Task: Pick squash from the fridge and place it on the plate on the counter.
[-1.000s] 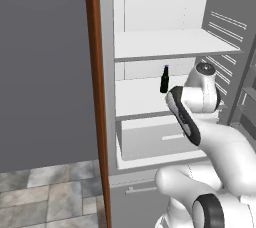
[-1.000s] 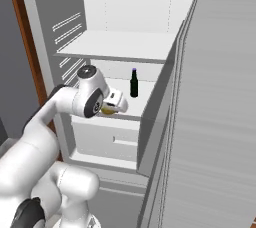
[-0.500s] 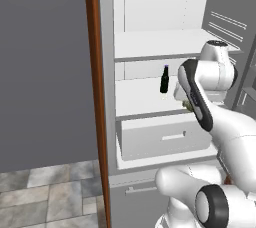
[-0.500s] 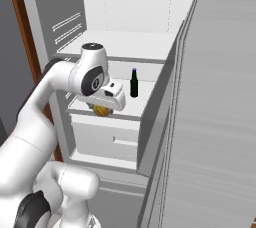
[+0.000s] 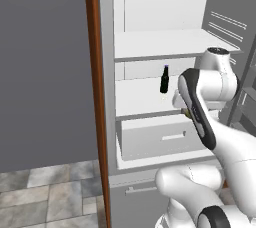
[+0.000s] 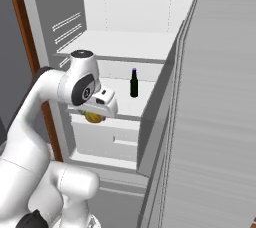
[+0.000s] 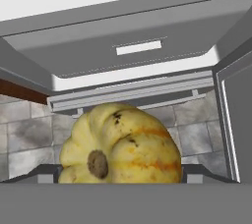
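Grip: your fingers (image 6: 95, 117) are closed on the squash (image 7: 120, 145).
Carry: lift it clear of the fridge (image 5: 150, 47) drawer front (image 5: 160, 139), then turn slowly.

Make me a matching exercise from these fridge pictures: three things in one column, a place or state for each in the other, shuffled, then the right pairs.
Things:
1. squash
2. bottle
3. drawer

Places or states:
A. stands upright on the middle shelf
B. closed, below the middle shelf
C. held in the gripper, out in front of the fridge

Pairs: 1-C, 2-A, 3-B
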